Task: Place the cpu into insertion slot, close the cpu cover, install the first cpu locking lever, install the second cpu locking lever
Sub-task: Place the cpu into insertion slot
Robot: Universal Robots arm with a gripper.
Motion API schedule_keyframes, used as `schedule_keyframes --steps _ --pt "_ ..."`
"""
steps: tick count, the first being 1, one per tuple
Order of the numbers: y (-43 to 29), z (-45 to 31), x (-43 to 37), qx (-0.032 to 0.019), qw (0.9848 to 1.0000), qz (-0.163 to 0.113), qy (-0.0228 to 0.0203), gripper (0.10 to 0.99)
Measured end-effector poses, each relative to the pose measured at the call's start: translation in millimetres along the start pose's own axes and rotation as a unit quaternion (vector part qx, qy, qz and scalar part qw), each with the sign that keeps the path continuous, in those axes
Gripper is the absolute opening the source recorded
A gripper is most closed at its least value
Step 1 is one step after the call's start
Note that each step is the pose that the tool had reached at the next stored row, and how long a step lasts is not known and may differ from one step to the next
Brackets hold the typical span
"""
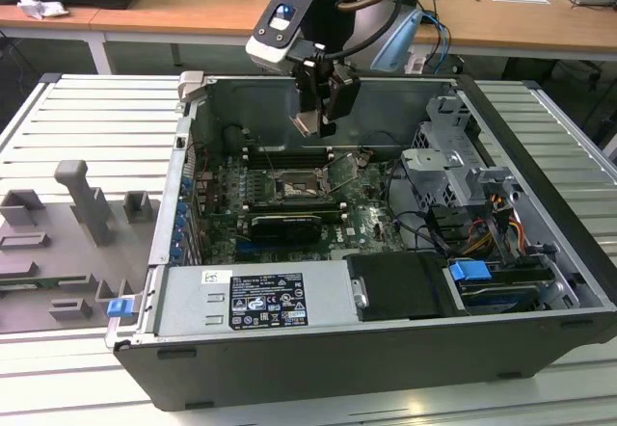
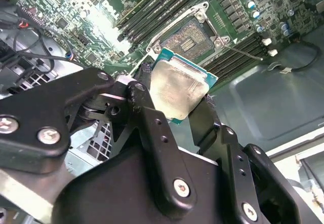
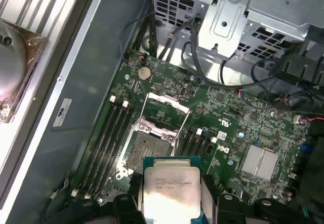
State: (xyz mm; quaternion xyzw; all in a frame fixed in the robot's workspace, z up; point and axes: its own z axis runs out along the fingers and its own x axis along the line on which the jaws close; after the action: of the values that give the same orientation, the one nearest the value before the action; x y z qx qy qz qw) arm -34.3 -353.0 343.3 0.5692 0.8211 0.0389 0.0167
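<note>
the pincer [image 1: 316,125] hangs inside the open computer case [image 1: 540,252], which lies on a slatted table [image 1: 87,127]. its black fingers [image 2: 144,117] are clamped on opposite edges of the cpu [image 3: 171,191]. the chip is held in the air, clear of the green circuit board [image 3: 228,112], with its metal top facing both wrist cameras. the insertion slot [image 3: 147,150] lies bare below it, near but apart, between rows of memory slots [image 3: 109,138]. the cpu cover [image 3: 168,102] stands swung open at the slot's edge.

as for writing, the cpu's top carries a few faint printed lines, too worn to make out. a black sticker [image 1: 265,299] with dense white print sits on the grey power supply box, and a small white label [image 3: 61,112] sits on the case wall. both are too small to read.
</note>
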Motion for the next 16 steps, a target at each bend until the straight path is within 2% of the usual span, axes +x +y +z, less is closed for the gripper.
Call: schedule_keyframes --steps 6,12,16 --pt "-0.1 0.7 0.0 -0.0006 0.9995 0.033 -0.0027 0.541" --pt "-0.5 1.6 0.1 -0.0014 0.9962 0.087 -0.0072 0.541" --pt "-1.1 4.5 0.3 -0.0015 0.9957 0.093 -0.0077 0.541"
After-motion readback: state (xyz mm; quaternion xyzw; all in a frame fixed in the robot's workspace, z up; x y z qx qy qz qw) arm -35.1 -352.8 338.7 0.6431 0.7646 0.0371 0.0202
